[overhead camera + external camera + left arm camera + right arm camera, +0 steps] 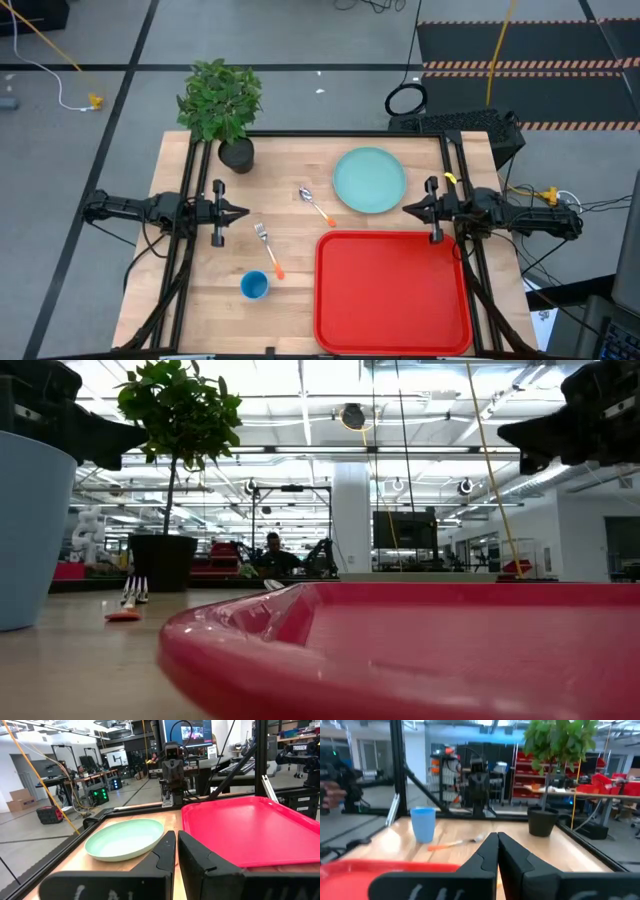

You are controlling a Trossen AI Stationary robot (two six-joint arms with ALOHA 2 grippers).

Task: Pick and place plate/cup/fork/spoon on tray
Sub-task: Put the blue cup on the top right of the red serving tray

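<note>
Nothing was on the red tray (392,290) yet, and both arms waited at the sides of the table.

The left gripper (240,212) hung at the left side with its fingers pressed together, holding nothing. The right gripper (408,209) hung at the right side, closed and empty too, just beside the plate (369,180). The plate lay flat on the wood, just past the tray's far edge. The spoon (316,205) lay near the plate. The fork (268,248) lay in the middle, and the cup (254,285) stood near the front, left of the tray. The plate looked stiff, light and smooth, so it might slip; grabbing its raised rim seemed best. The cup looked light and easy to tip; its wall was the place to pinch. The fork and spoon were thin and low, best taken by their orange handles.
</note>
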